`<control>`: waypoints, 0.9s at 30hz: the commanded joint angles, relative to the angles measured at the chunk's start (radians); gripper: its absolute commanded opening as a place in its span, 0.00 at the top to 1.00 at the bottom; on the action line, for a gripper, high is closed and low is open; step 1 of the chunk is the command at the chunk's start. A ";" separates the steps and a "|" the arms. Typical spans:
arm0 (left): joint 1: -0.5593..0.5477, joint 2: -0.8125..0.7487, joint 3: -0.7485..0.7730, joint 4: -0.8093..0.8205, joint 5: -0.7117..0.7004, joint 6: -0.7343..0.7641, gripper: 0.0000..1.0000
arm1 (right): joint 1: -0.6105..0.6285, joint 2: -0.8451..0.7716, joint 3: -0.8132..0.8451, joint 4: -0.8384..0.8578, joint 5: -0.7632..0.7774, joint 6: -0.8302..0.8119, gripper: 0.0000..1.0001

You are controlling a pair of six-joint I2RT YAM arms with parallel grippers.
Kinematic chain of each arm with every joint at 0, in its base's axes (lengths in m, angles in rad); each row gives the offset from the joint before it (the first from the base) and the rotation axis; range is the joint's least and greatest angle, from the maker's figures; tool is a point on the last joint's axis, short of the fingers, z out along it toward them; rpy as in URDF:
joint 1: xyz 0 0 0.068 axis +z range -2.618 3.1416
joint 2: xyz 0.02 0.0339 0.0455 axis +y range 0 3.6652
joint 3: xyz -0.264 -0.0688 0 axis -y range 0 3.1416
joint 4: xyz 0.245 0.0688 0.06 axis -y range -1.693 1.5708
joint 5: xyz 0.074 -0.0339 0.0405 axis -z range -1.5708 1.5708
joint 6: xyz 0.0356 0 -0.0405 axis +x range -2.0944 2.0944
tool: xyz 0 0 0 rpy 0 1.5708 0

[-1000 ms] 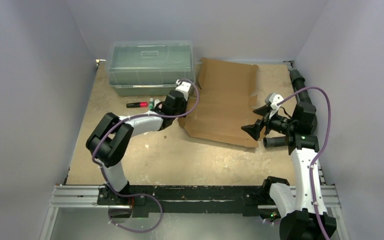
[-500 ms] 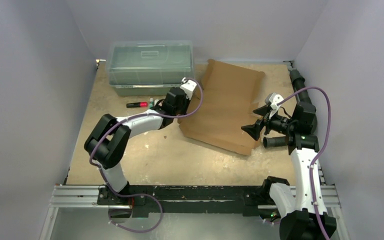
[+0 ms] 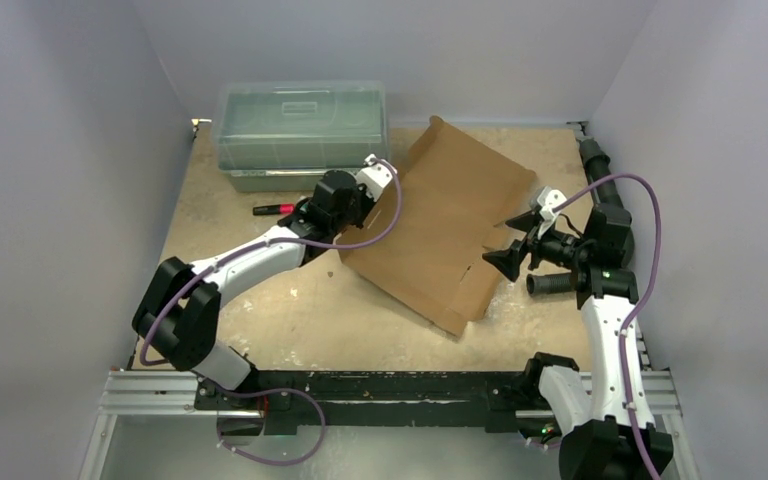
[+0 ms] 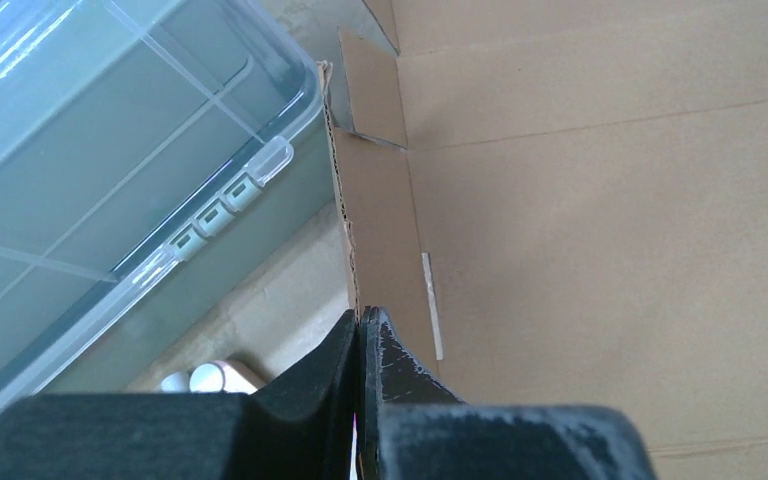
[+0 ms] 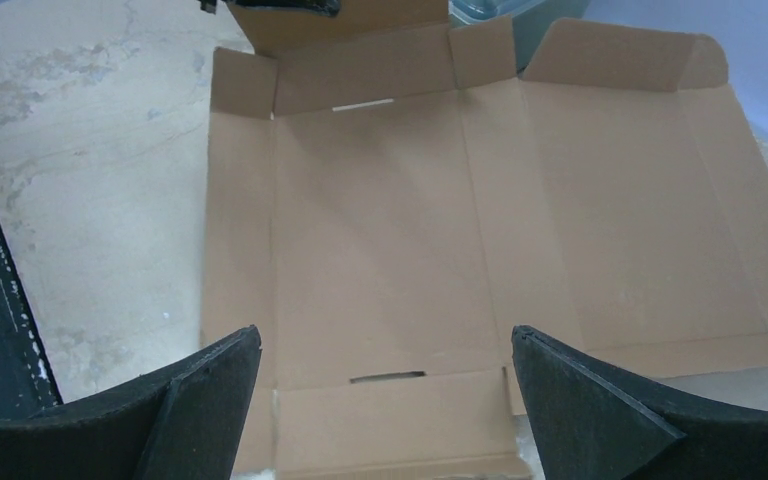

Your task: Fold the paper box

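Brown corrugated cardboard: the paper box (image 3: pixel 440 225) lies unfolded as 1 flat die-cut sheet on the bench (image 3: pixel 260 310), right of centre in the top view. It sits skewed. Its long axis runs from about 1 o'clock, where the far end reaches close to the back wall, to about 7 o'clock, where a near corner points toward the arm bases. The far end carries the wide flap with clipped corners. The plain face is up, with creases and 2 small slots showing in the right wrist view.

The left claw (image 4: pixel 362 325) is clamped on the sheet's long edge at 9 o'clock. Its 2 fingers are pressed together with the thin side flap pinched between them, and that flap looks bent upward at the grip.

The right claw (image 5: pixel 385 345) has its fingers spread wide apart at the sheet's 3 o'clock edge, pointing across the cardboard toward 9 o'clock. It holds nothing. The fingertips do not touch the sheet.

At 11 o'clock stands a clear greenish plastic bin (image 3: pixel 300 125) with its lid on, its near right corner just beside the sheet's left edge. A red marker (image 3: pixel 272 209) lies on the bench just in front of the bin, beside the left arm.
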State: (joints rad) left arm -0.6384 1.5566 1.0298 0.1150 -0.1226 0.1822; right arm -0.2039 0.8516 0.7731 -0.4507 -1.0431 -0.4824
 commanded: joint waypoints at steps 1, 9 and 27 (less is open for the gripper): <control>-0.006 -0.089 -0.019 -0.056 0.057 0.127 1.00 | -0.004 0.038 0.051 -0.053 -0.027 -0.096 0.01; -0.005 -0.200 -0.042 -0.113 0.118 0.234 1.00 | -0.002 0.317 0.367 -0.452 0.017 -0.583 0.01; -0.007 -0.342 -0.112 -0.132 0.152 0.293 1.00 | 0.256 0.891 1.032 -0.586 0.101 -0.961 0.01</control>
State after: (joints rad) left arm -0.6422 1.2514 0.9024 -0.0509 -0.0006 0.4461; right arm -0.0082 1.6756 1.6325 -0.9546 -0.9333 -1.3136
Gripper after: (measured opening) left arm 0.009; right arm 0.987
